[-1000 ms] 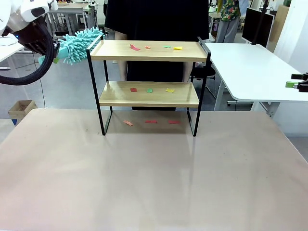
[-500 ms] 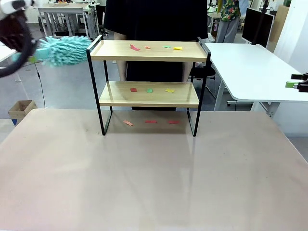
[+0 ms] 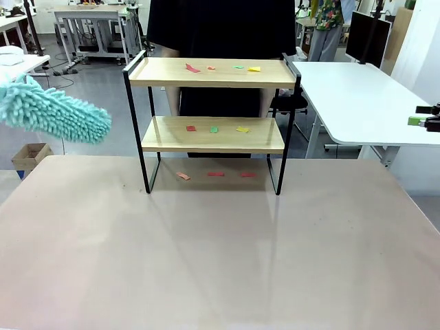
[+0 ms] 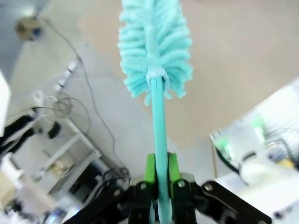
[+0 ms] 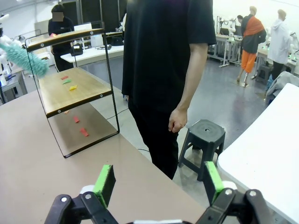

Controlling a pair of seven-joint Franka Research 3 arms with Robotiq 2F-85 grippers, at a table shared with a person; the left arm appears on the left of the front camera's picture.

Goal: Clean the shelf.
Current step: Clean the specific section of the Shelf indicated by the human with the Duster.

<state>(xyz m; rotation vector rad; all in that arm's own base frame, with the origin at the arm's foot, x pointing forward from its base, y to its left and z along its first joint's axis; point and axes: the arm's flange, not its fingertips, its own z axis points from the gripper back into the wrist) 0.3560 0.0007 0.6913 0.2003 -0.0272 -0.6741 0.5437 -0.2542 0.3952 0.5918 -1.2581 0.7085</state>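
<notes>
The shelf (image 3: 213, 135) stands at the table's far middle, two wooden boards in a black frame. Coloured paper scraps lie on its top board (image 3: 254, 69), its lower board (image 3: 214, 128) and the table beneath it (image 3: 216, 173). A teal fluffy duster (image 3: 58, 115) hangs in the air left of the shelf, clear of it. My left gripper (image 4: 159, 179) is shut on the duster's handle, the head (image 4: 154, 46) pointing away. My right gripper (image 5: 159, 186) is open and holds nothing, far right of the shelf (image 5: 70, 88); it pokes in at the front view's right edge (image 3: 427, 118).
A person in a black shirt (image 3: 220, 27) stands just behind the shelf, one hand (image 5: 177, 120) hanging down. A white desk (image 3: 357, 96) and a black stool (image 5: 203, 135) are to the right. A cardboard box (image 3: 27, 155) sits on the floor at left.
The duster has swung away from the shelf's top left corner, moving left and down. The left arm has left the front view. The right gripper has not moved.
</notes>
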